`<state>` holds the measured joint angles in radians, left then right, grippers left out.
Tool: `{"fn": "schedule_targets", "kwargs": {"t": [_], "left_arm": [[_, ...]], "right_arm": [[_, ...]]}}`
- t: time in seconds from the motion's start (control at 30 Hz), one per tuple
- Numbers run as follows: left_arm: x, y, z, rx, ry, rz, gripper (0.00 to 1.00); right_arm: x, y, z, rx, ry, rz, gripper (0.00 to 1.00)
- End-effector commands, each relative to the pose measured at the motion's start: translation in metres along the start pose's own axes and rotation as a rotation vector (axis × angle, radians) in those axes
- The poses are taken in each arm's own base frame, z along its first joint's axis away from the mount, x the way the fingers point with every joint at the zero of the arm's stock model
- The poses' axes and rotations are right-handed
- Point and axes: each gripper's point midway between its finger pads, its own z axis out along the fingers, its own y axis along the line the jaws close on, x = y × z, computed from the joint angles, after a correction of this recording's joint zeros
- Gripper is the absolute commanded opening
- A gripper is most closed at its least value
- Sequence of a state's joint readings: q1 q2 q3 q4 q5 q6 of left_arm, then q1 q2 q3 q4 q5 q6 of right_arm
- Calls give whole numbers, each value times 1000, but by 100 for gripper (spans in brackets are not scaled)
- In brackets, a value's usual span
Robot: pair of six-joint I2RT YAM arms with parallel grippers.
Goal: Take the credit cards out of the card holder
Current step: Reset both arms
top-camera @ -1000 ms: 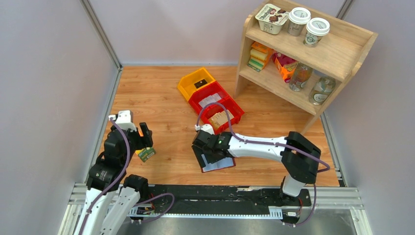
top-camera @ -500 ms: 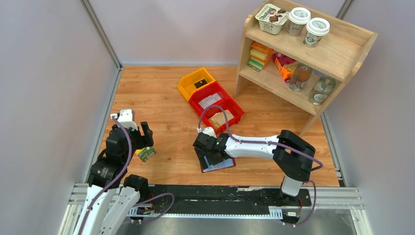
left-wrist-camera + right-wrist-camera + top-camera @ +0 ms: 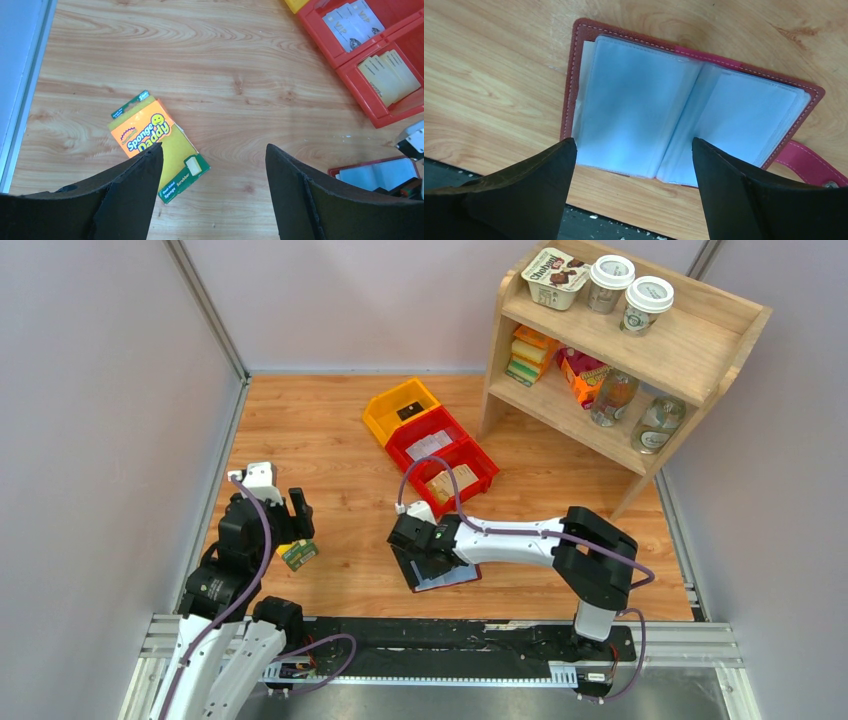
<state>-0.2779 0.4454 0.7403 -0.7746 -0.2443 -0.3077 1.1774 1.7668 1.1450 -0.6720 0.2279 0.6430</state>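
Observation:
The card holder [image 3: 452,577] lies open and flat near the table's front edge, maroon with pale blue pockets [image 3: 684,115]. A corner of it shows in the left wrist view [image 3: 380,175]. No card shows in its open pockets. My right gripper [image 3: 418,548] is open and empty, hovering just above the holder, its fingertips [image 3: 633,150] near the holder's front edge. Several tan credit cards [image 3: 452,481] lie in the nearest red bin, also seen in the left wrist view [image 3: 390,75]. My left gripper [image 3: 296,522] is open and empty at the left [image 3: 214,152].
A green-and-yellow sponge box [image 3: 298,556] lies under my left gripper [image 3: 145,130]. A yellow bin [image 3: 400,408] and two red bins [image 3: 487,472] sit mid-table; one holds white cards [image 3: 350,25]. A wooden shelf [image 3: 620,350] with groceries stands at back right. Walls close in on the left and right.
My right gripper has shifted a little to the left over the open card holder. My left gripper has barely moved.

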Motion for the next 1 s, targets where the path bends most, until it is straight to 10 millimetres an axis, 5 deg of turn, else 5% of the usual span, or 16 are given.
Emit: {"fn": "schedule_targets", "kwargs": {"t": [0.0,0.23,0.5,0.57,0.73,0.97], "left_arm": [[-2,-1,2,3,-1,-3,82],[-2,-1,2,4,-1,-1,82],[-1,-1,2,6,0,-1,82],[-2,-2,2,6,0,-1,82],[-2,-2,1,8,-4,-2,82],[-8,-3,-4,25,-44,-13,82]], "right_arm": [[4,1,14,24,21,7,87],[10,-4,21,15,47,29,74],[6,-6,16,-117,27,105,44],[-1,-5,11,-147,-1,108,48],[-30,-22,-11,-148,-109,147,74],[-66,-124,-46,-6,-285,386,93]]}}
